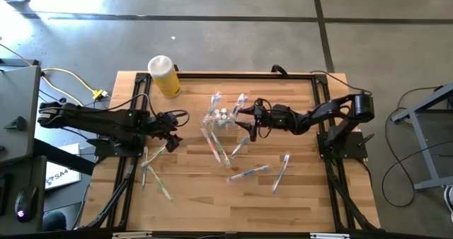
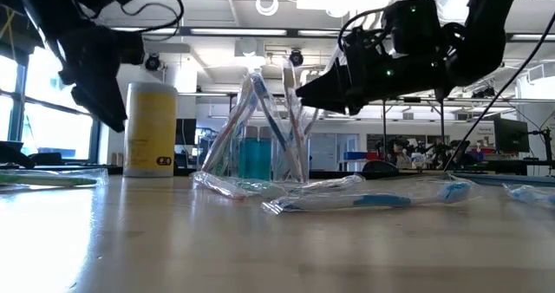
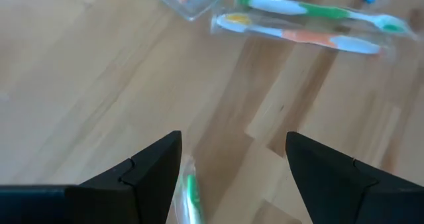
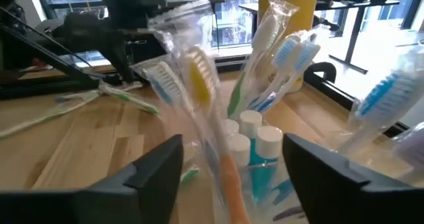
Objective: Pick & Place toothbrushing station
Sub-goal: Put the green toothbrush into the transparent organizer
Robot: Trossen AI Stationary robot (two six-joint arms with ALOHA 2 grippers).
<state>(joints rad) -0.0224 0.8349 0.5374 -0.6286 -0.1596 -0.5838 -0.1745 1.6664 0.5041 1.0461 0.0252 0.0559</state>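
Now both grippers hover with fingers open.
Right gripper point(image 1: 239, 114) beside holder cup point(image 1: 221, 119); left gripper point(image 1: 172, 137) above a bench point(image 1: 297, 196) toothbrush point(image 1: 155, 159).

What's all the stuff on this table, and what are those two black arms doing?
Holder cup: one, clear, table centre, holding several wrapped toothbrushes and small white-capped teal tubes.
Loose toothbrushes: several, wrapped, pastel blue, green and white, scattered on the near half of the table.
Yellow cylinder: one, white cap, far left edge.
Table: one, light wood, black frame.
Left claw: open, above toothbrushes lying at the left.
Right claw: open, right beside the cup.
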